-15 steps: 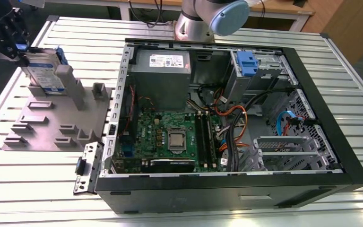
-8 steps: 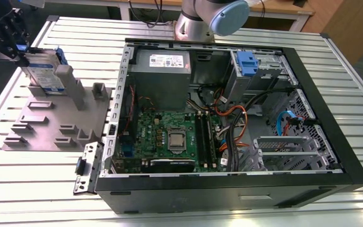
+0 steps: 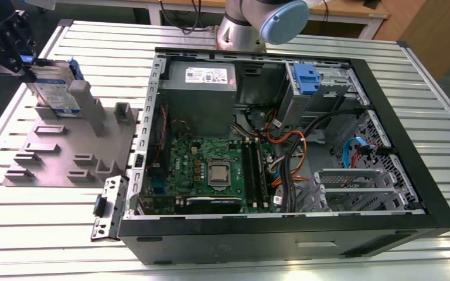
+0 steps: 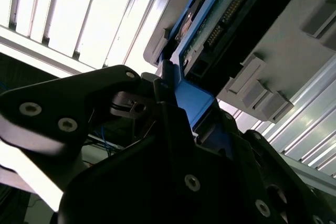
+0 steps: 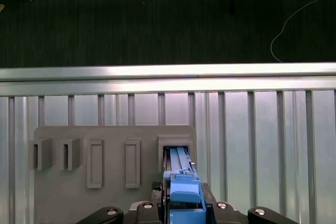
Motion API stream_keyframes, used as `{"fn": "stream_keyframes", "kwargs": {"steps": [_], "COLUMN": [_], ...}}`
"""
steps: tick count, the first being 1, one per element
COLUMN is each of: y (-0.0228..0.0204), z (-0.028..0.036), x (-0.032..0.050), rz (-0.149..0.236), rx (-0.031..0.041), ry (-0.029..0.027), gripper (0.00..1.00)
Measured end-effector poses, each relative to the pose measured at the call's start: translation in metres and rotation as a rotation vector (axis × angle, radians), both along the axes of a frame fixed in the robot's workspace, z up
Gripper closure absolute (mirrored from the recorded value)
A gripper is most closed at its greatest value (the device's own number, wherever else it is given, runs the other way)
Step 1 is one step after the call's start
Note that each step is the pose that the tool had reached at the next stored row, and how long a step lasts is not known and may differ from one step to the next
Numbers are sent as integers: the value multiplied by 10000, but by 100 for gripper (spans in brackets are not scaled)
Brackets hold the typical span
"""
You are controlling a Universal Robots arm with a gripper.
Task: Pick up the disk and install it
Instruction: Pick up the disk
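In the exterior view the gripper (image 3: pixel 21 58) is cut by the picture's edge, and its black body covers the end of the disk (image 3: pixel 57 88) nearest it. The disk's far part is sunk between the uprights of the grey holder block (image 3: pixel 53 146). The robot arm (image 3: pixel 256 23) is cropped above its base joint. Well apart from the gripper, a cable bundle (image 3: pixel 287 152) hides one side of the motherboard (image 3: pixel 209 164). In the first wrist view the gripper's body runs off the edge and the disk stands edge-on, its broad faces unseen. In the second wrist view the gripper's dark housing hides much of the blue carrier frame (image 4: pixel 193 98), and the disk's circuit-board side runs off the picture beyond it.
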State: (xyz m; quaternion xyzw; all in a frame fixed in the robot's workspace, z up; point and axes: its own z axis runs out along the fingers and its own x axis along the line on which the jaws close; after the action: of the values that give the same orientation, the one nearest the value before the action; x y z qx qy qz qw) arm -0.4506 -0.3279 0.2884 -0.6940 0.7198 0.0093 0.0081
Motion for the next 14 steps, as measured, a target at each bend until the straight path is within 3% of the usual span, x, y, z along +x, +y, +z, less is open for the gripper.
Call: {"fn": "stream_keyframes", "kwargs": {"steps": [5,7,14], "y": [0,0,0], "z": [34,82,112], "x": [0,0,0], "rz": [0,0,0], "rx": [0,-3,-4], "ry": [-1,1,0], "gripper": [64,64,64]}}
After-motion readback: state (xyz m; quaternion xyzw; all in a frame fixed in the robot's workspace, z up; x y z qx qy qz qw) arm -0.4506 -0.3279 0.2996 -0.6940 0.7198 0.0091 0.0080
